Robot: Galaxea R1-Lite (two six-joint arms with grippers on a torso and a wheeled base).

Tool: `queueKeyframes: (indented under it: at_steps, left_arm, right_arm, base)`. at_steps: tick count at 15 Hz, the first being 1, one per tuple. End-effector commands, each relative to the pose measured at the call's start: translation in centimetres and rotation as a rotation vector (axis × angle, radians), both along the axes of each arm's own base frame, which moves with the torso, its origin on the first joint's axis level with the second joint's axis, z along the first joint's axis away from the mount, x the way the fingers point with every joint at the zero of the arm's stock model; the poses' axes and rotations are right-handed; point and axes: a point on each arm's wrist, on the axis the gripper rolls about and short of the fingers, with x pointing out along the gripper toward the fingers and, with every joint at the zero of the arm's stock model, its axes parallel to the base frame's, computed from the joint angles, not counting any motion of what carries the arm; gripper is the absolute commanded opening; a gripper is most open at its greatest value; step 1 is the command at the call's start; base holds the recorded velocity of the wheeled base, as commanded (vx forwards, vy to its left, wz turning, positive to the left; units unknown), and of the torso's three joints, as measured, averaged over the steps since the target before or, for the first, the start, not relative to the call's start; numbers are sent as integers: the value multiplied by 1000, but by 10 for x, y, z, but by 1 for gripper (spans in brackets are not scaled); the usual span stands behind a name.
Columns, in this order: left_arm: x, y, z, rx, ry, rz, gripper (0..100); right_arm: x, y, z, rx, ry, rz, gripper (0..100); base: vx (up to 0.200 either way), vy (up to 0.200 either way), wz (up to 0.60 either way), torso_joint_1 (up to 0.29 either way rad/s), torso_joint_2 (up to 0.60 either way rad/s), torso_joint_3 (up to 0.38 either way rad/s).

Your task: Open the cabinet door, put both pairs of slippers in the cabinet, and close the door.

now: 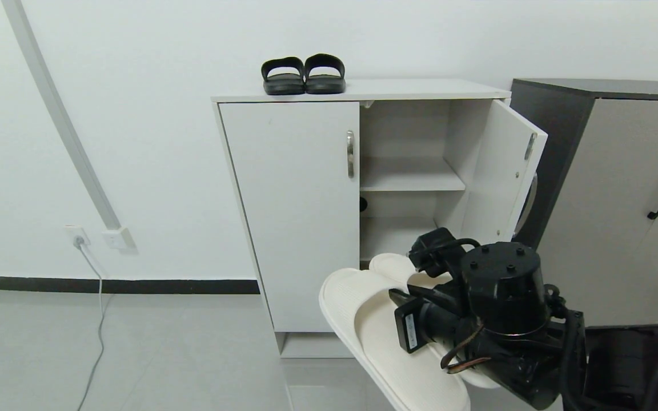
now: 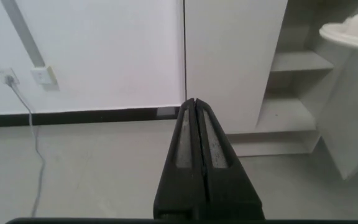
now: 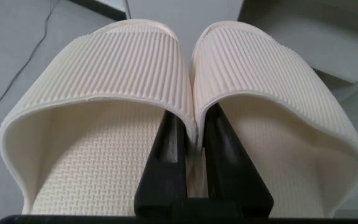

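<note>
right pincer (image 3: 194,134) clamped on the touching inner strap edges of the cream ribbed foam slippers (image 3: 117,81), held before the white cabinet (image 1: 289,217) with its right door (image 1: 500,171) open. left pincer (image 2: 194,109) pressed together, empty. black rubber slippers (image 1: 303,75) sit on the cabinet top. so thin a grip: a toe snagging a shelf (image 1: 412,182) edge could pull one slipper loose.

The white slippers (image 1: 363,308) run off the head view's bottom edge and lie partly behind the right arm (image 1: 500,302), while a dark thing (image 1: 363,204) inside the cabinet (image 1: 420,88) (half behind its closed door (image 1: 295,217)) is too small to name.
</note>
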Motion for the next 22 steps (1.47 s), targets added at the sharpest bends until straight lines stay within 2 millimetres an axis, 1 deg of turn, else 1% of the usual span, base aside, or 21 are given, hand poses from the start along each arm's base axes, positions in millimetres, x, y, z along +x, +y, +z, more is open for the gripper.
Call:
queueKeyframes:
  at_steps: [1, 4, 6, 8, 11, 13, 15, 17, 18, 22]
  left_arm:
    - [0, 0, 0, 22, 2, 2, 0]
    - [0, 0, -1, -24, 4, 13, 0]
    - [0, -1, 0, -52, 2, -31, 0]
    - [0, -1, 0, -41, 0, -39, 0]
    - [0, -1, 0, -24, 1, -52, 0]
    - [0, -1, 0, -29, -1, -47, 0]
    - [0, -1, 0, -29, 1, -47, 0]
    - [0, -1, 0, -32, -1, -47, 0]
    - [0, -1, 0, -35, -1, -45, 0]
    - [0, -1, 0, -36, -1, -45, 0]
  right_arm:
    - [6, 7, -14, -15, 2, -20, 0]
    - [13, 14, -19, 17, -38, -46, 0]
    - [16, 17, -18, 8, -60, -121, 0]
    - [20, 31, -21, -9, -91, -216, 0]
    - [39, 57, -21, 10, -146, -351, 0]
    - [49, 68, -18, 26, -166, -399, 0]
    - [63, 71, -17, 17, -165, -427, 0]
    - [70, 72, -18, 13, -170, -460, 0]
    - [73, 73, -22, 1, -172, -485, 0]
    - [74, 73, -21, -6, -177, -493, 0]
  base:
    - [0, 0, 0, 0, 0, 0]
    - [0, 0, 0, 0, 0, 0]
    - [0, 0, 0, 0, 0, 0]
    - [0, 0, 0, 0, 0, 0]
    - [0, 0, 0, 0, 0, 0]
    - [0, 0, 0, 0, 0, 0]
    - [0, 0, 0, 0, 0, 0]
    - [0, 0, 0, 0, 0, 0]
    - [0, 0, 0, 0, 0, 0]
    - [0, -200, 0, 4, 6, 0]
